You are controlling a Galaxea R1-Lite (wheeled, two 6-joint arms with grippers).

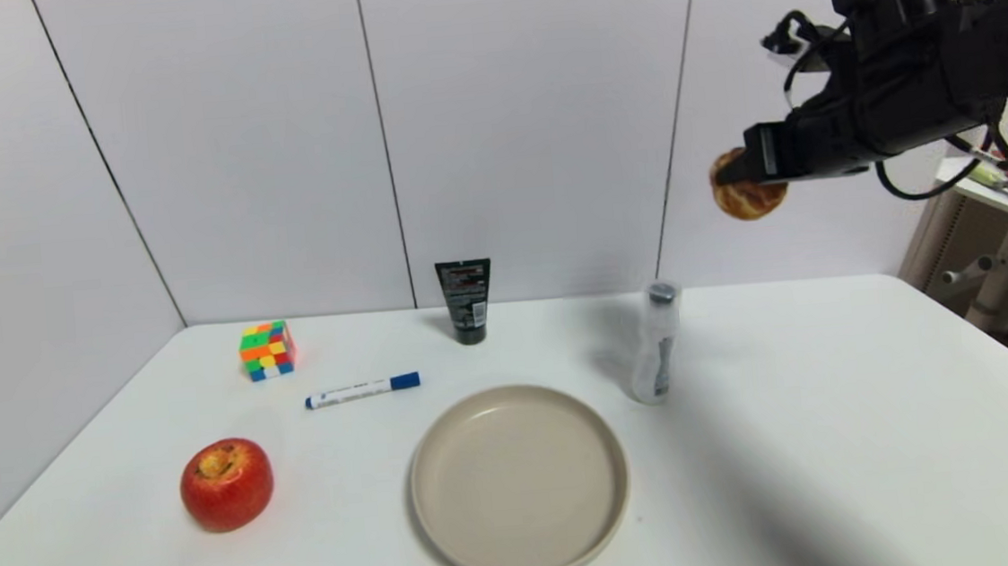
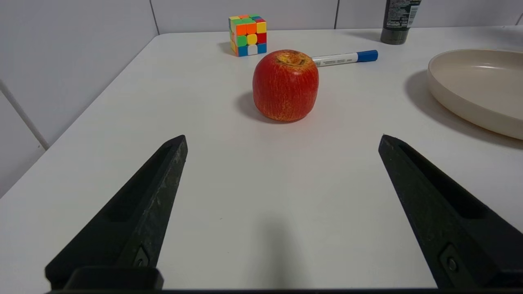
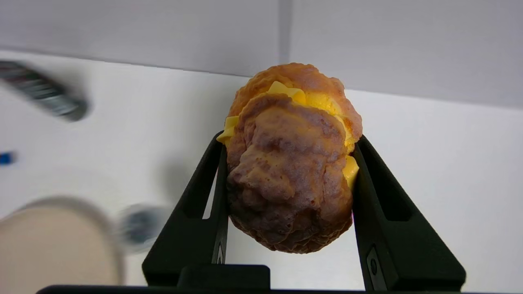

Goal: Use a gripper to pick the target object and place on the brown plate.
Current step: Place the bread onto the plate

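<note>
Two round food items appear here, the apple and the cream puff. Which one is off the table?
The cream puff: it hangs clamped in the right hand, high above the table. The red apple sits on the table.

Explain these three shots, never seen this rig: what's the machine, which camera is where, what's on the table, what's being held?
It is a two-armed robot with a clamp-like gripper on each arm.

The wide picture comes from its head camera, looking down at a white table. The other two come from cameras on its wrists, looking out along the fingers.

On the table: a large round beige plate, a red apple, a multicoloured puzzle cube, a blue-capped white marker, a dark upright tube and a small clear bottle.

The right gripper is up in the air, to the right of the plate and beyond it, shut on a golden-brown cream puff with yellow filling. The left gripper sits low near the apple, open and empty.
</note>
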